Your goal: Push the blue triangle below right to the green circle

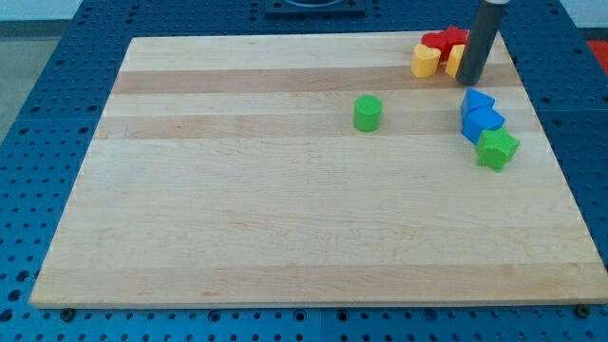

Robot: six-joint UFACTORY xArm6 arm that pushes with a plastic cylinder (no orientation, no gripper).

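Tip (470, 82) just above blue triangle (478, 100), apex toward view's top, well right of green circle (368, 112).

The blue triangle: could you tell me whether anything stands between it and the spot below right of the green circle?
Nothing visible does: bare board lies between the blue triangle and the area below right of the green circle.

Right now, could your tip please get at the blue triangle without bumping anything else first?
Probably yes. My tip sits just above the blue triangle toward the view's top, with bare board between them. The yellow block lies to the tip's left, and the blue cube is beyond the triangle.
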